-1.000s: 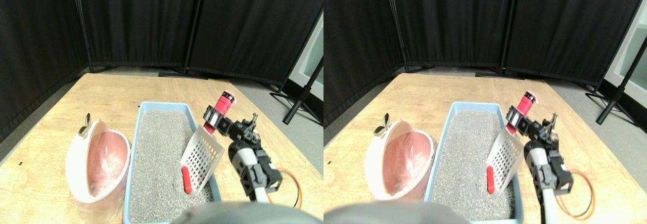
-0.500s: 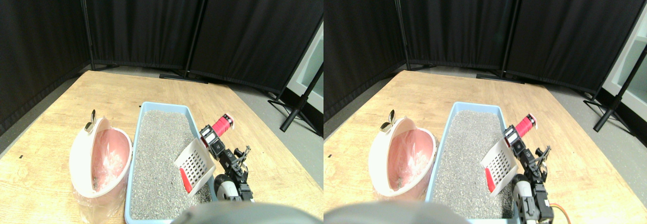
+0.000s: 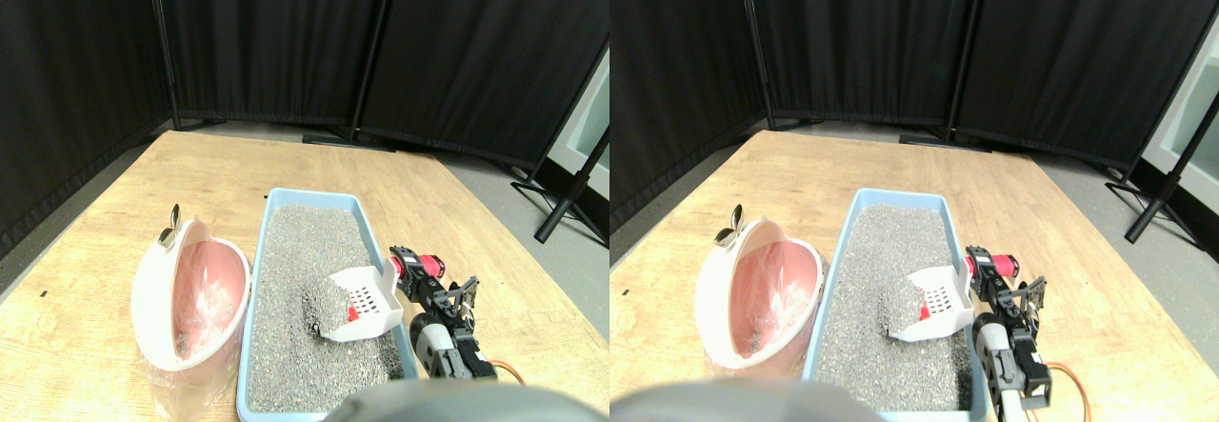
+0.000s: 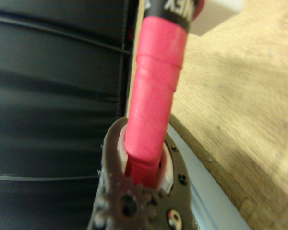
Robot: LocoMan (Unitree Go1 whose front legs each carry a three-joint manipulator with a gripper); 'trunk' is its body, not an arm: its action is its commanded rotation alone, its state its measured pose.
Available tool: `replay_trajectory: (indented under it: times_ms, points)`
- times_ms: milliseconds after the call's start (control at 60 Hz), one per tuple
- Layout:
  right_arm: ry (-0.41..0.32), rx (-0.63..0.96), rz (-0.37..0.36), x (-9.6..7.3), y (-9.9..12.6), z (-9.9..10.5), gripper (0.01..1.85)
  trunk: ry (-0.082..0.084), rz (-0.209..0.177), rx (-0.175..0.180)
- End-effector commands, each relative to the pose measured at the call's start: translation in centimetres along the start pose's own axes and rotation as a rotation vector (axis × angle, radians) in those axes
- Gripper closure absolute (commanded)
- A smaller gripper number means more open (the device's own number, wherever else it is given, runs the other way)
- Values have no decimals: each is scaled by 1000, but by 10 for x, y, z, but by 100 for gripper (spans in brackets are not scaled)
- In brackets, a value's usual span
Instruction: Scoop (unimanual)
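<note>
I have the right gripper (image 3: 411, 268) clamped on the scoop's red wrapped handle (image 3: 426, 265); the wrist view shows that handle (image 4: 153, 105) running straight down between the 2 jaws, so I read the grip as firm. From there the handle lies low over the right wall of the blue litter tray (image 3: 249, 293), and the white slotted scoop (image 3: 362, 298) sits in the litter (image 3: 300, 241) with its mouth turned toward the tray's left side. A heap of grey granules is piled in the scoop's mouth, and I can see a bit of the red object (image 3: 353, 313) inside the scoop, near its slotted back wall, mostly buried. So I judge the dig as largely done: the target looks captured, but the scoop is not yet lifted clear and the loose litter has not been sifted out. To the left of the tray, touching or just beside its wall, stands the white bin with the pink liner (image 3: 190, 303), open and tilted toward the tray; it seems the likely drop point. Lift, sift, carry over and tip are what I still have left. All of it rests on the wooden tabletop (image 3: 114, 203).
</note>
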Motion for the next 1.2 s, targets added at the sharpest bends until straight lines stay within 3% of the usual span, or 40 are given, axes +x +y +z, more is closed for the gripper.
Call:
replay_trajectory:
  times_ms: [17,333,500,717,1067,1200]
  points:
    - [-175,54,78,1,-3,23,181,7,10,-17]
    - [-289,100,127,-7,-10,36,181,-2,12,-10]
    - [-316,216,172,-13,-3,51,181,-5,21,-17]
    - [-299,338,147,-13,10,53,181,-10,53,-31]
    - [-266,473,173,-3,32,51,181,-17,83,-49]
    - [-227,570,136,4,38,49,181,-19,98,-60]
